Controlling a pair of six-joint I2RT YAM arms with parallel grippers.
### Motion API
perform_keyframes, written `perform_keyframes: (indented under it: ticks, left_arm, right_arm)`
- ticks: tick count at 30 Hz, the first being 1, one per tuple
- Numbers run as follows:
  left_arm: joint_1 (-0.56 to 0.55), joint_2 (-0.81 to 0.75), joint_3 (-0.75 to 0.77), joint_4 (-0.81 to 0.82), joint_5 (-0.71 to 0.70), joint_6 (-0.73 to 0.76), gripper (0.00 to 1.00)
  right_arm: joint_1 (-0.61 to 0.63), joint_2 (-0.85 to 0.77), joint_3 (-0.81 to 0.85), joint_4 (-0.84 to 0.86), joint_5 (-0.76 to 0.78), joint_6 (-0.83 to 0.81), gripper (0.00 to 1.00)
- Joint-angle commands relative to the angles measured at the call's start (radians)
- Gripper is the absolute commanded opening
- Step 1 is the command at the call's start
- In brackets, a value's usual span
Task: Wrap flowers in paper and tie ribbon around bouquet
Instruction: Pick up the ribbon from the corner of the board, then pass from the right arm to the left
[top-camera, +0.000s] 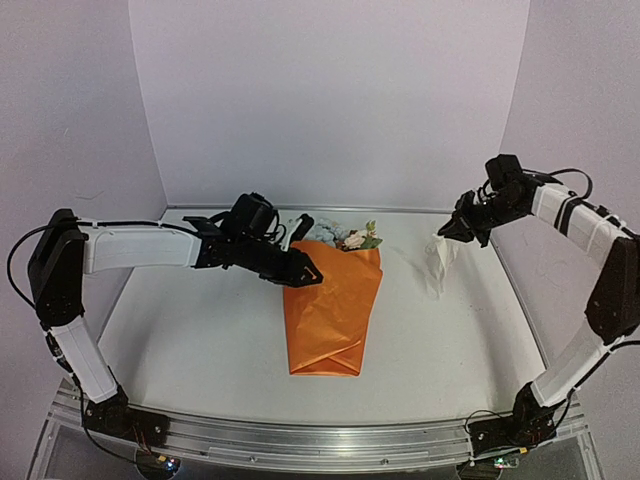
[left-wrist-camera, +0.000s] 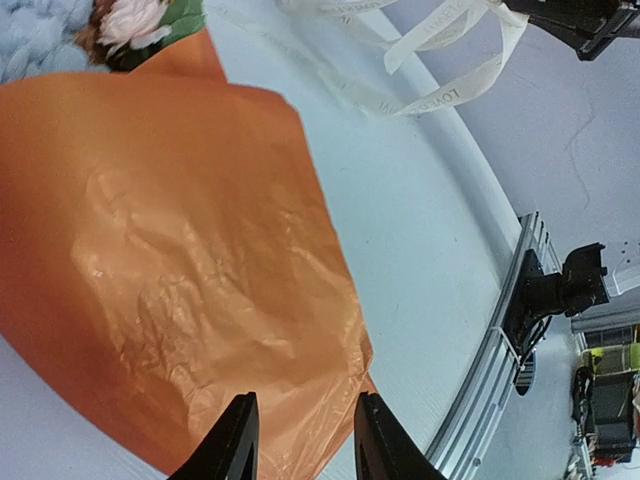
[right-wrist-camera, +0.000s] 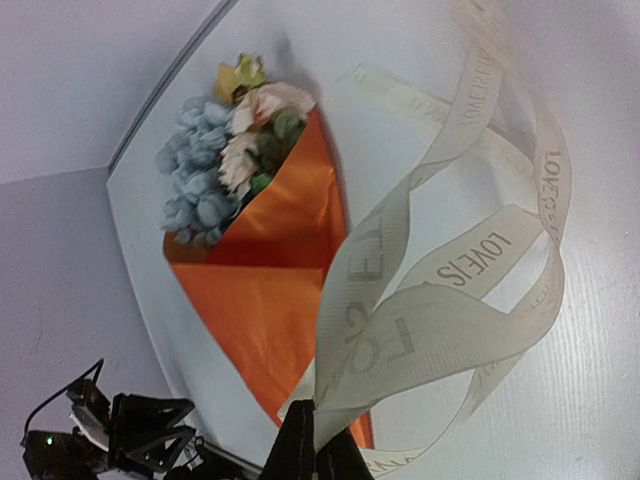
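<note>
Bouquet (top-camera: 330, 310) lay mid-frame on desk (top-camera: 190, 340), flowers (top-camera: 355, 240) at upper end. Left hand (top-camera: 308, 270) hovered over paper (left-wrist-camera: 180, 250), fingers (left-wrist-camera: 240, 440) apart, seemingly not gripping. Right hand (top-camera: 443, 238), upper right, clamped dangling ribbon (top-camera: 438, 268).

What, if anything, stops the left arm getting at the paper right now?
Probably nothing, so likely yes. The left gripper is right over one edge of the paper, jaws apart. The right gripper holds the ribbon off to the side, clear of that path.
</note>
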Motion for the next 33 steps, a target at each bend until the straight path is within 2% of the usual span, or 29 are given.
perform_keyframes:
  ticks: [1,7,11,21,27,33]
  left_arm:
    - [-0.036,-0.023,0.056,0.137,-0.021,0.099,0.36]
    - [-0.092,-0.015,0.058,0.281,0.01,0.159,0.4]
    - [-0.135,0.004,0.064,0.353,-0.027,0.183,0.46]
    - [-0.259,0.118,0.133,0.421,-0.118,0.256,0.52]
    - [-0.288,0.158,0.144,0.452,-0.175,0.266,0.53]
    - [-0.288,0.17,0.135,0.489,-0.324,0.267,0.53]
  right_arm:
    - [0.065,-0.154,0.005,-0.065,-0.151,0.011,0.0]
    - [0.171,-0.281,0.025,-0.099,-0.125,0.04,0.0]
    - [0.24,-0.308,0.062,-0.099,-0.085,0.084,0.0]
    - [0.334,-0.267,0.205,-0.057,-0.072,0.234,0.0]
    - [0.366,-0.258,0.279,-0.085,-0.071,0.235,0.0]
    - [0.381,-0.25,0.368,-0.157,-0.074,0.209,0.0]
